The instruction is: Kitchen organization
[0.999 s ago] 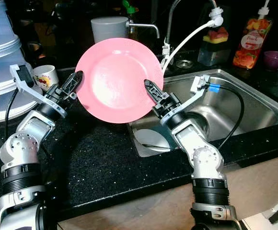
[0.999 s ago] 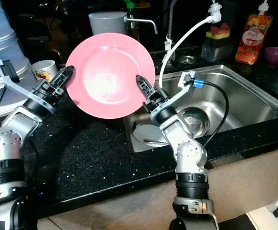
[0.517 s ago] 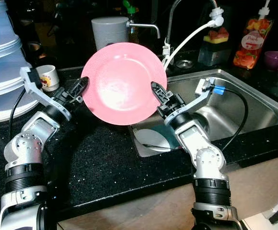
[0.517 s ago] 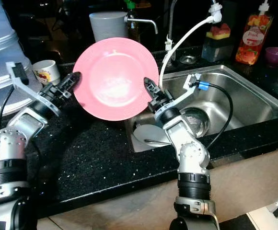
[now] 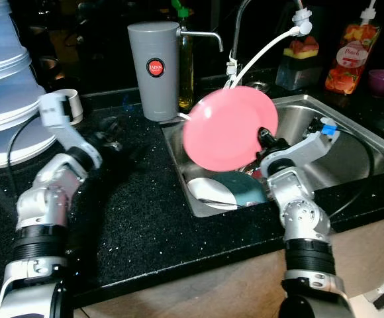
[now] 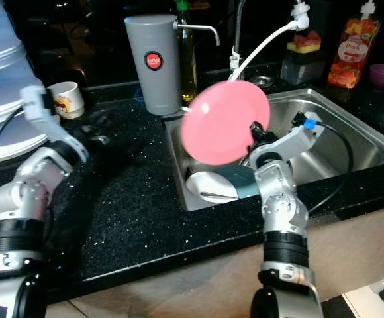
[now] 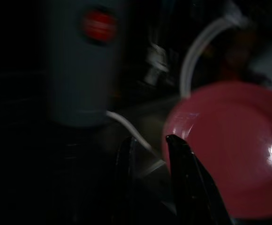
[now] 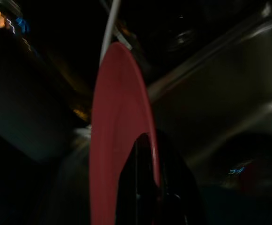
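Note:
A pink plate (image 5: 226, 129) hangs tilted over the left end of the steel sink (image 5: 351, 142). My right gripper (image 5: 265, 135) is shut on the plate's right rim. In the right wrist view the plate (image 8: 112, 136) shows edge-on, with a black finger (image 8: 145, 187) pressed against it. My left gripper (image 5: 114, 130), blurred, hovers over the black counter (image 5: 139, 212) left of the sink, clear of the plate. Its fingers (image 7: 179, 159) stand slightly apart with nothing between them, and the pink plate (image 7: 230, 145) lies beyond. In the sink lie a white plate (image 5: 208, 191) and a teal plate (image 5: 246, 192).
A grey canister (image 5: 155, 69) stands at the sink's back left corner, with the faucet and white hose (image 5: 265, 50) behind the plate. A mug (image 5: 71, 105) and stacked clear containers (image 5: 3, 79) stand far left. A soap pump bottle and purple cup (image 5: 382, 83) stand at back right.
My left gripper has let go of the pink plate and moved down over the counter. The right gripper has carried the plate right and down over the sink, uncovering the grey canister.

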Robot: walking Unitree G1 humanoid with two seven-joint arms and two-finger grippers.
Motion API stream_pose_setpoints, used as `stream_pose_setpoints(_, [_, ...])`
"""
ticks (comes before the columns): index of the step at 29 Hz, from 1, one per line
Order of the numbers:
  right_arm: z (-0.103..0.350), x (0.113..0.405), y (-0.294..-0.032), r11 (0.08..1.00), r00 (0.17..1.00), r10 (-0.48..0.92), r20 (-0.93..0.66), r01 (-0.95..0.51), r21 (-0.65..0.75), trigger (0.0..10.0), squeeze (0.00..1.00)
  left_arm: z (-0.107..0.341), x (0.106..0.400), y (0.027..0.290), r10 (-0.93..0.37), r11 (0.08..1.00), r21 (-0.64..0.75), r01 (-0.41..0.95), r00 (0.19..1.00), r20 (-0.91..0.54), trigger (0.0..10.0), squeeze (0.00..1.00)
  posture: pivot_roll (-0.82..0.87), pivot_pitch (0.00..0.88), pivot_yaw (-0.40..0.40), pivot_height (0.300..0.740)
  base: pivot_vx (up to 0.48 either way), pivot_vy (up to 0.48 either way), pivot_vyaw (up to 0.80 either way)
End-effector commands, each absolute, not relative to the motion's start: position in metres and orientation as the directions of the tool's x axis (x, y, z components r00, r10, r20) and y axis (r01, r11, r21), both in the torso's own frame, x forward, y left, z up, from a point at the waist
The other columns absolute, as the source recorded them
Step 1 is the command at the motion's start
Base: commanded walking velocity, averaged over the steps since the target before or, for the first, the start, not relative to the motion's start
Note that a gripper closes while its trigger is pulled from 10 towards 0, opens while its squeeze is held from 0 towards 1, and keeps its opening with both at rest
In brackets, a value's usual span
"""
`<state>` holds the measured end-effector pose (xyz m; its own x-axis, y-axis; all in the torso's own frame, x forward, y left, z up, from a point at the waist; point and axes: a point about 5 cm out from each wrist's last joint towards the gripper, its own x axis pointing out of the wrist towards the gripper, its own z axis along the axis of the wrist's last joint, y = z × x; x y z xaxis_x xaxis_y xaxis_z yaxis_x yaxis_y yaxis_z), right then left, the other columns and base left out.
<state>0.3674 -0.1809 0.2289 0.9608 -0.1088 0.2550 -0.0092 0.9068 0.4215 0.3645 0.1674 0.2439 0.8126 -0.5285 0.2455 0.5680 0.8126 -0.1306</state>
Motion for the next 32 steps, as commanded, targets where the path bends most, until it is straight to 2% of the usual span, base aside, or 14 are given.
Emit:
stream_pose_setpoints(1, [0.223,0.367,-0.168,0.954,0.965,-0.069,0.253,-0.011,0.300,0.0,0.00,0.238,0.362,0.147,-0.609,0.776,-0.037,0.629,0.764,0.214,10.0,0.00,0.04,0.043,0.089,0.740,0.000,0.000,0.00])
stream_pose_setpoints(9, [0.219,0.366,-0.147,0.995,0.957,0.025,0.288,-0.052,0.088,0.1,0.00,0.208,0.355,0.087,-0.785,0.617,-0.035,0.786,0.618,0.055,10.0,0.00,0.04,0.043,0.090,0.740,0.000,0.000,0.00])
stream_pose_setpoints(10, [0.219,0.366,-0.147,0.995,0.957,0.025,0.288,-0.052,0.088,0.1,0.00,0.208,0.355,0.087,-0.785,0.617,-0.035,0.786,0.618,0.055,10.0,0.00,0.04,0.043,0.090,0.740,0.000,0.000,0.00])
stream_pose_setpoints(11, [0.217,0.366,-0.141,0.997,0.958,0.069,0.280,-0.075,0.008,0.8,0.00,0.191,0.348,0.072,-0.834,0.549,-0.015,0.835,0.547,-0.069,10.0,0.00,0.03,0.044,0.095,0.740,0.000,0.000,0.00])
stream_pose_setpoints(14, [0.215,0.366,-0.139,0.996,0.959,0.090,0.268,-0.089,-0.015,1.3,0.00,0.178,0.345,0.069,-0.844,0.517,0.001,0.856,0.510,-0.166,10.0,0.00,0.02,0.044,0.096,0.740,0.000,0.000,0.00])
stream_pose_setpoints(18, [0.211,0.366,-0.133,0.991,0.962,0.128,0.243,-0.115,-0.068,4.8,0.00,0.162,0.342,0.074,-0.825,0.497,0.041,0.867,0.486,-0.289,10.0,0.00,0.03,0.043,0.094,0.740,0.000,0.000,0.00])
stream_pose_setpoints(19, [0.211,0.366,-0.132,0.990,0.962,0.134,0.238,-0.120,-0.071,4.8,0.00,0.161,0.343,0.075,-0.819,0.500,0.047,0.865,0.490,-0.299,10.0,0.00,0.03,0.043,0.094,0.740,0.000,0.000,0.00])
stream_pose_setpoints(20, [0.210,0.366,-0.131,0.989,0.962,0.140,0.233,-0.126,-0.072,9.0,0.00,0.161,0.344,0.077,-0.807,0.514,0.057,0.856,0.505,-0.306,10.0,0.00,0.03,0.042,0.091,0.740,0.000,0.000,0.00])
stream_pose_setpoints(21, [0.210,0.366,-0.130,0.989,0.962,0.144,0.231,-0.130,-0.074,9.0,0.00,0.160,0.345,0.079,-0.799,0.523,0.064,0.850,0.515,-0.310,10.0,0.00,0.03,0.042,0.091,0.740,0.000,0.000,0.00])
stream_pose_setpoints(22, [0.208,0.367,-0.128,0.987,0.963,0.152,0.224,-0.138,-0.078,10.0,0.00,0.162,0.349,0.081,-0.776,0.560,0.076,0.825,0.554,-0.301,10.0,0.00,0.03,0.042,0.091,0.740,0.000,0.000,0.00])
stream_pose_setpoints(23, [0.207,0.367,-0.127,0.987,0.964,0.155,0.217,-0.140,-0.083,10.0,1.00,0.163,0.351,0.083,-0.768,0.571,0.085,0.817,0.568,-0.296,10.0,0.00,0.03,0.041,0.088,0.740,0.000,0.000,0.00])
stream_pose_setpoints(30, [0.202,0.368,-0.124,0.984,0.972,0.158,0.174,-0.141,-0.106,10.0,1.00,0.172,0.360,0.090,-0.717,0.642,0.122,0.757,0.649,-0.256,10.0,0.00,0.03,0.040,0.087,0.740,0.000,0.000,0.00])
stream_pose_setpoints(31, [0.202,0.368,-0.125,0.985,0.973,0.154,0.172,-0.137,-0.104,10.0,0.00,0.174,0.363,0.092,-0.697,0.664,0.140,0.734,0.676,-0.238,10.0,0.00,0.03,0.039,0.086,0.740,0.000,0.000,0.00])
stream_pose_setpoints(32, [0.202,0.368,-0.125,0.985,0.974,0.152,0.170,-0.136,-0.102,10.0,0.00,0.176,0.364,0.093,-0.684,0.678,0.153,0.719,0.694,-0.225,10.0,0.00,0.03,0.039,0.087,0.740,0.000,0.000,0.00])
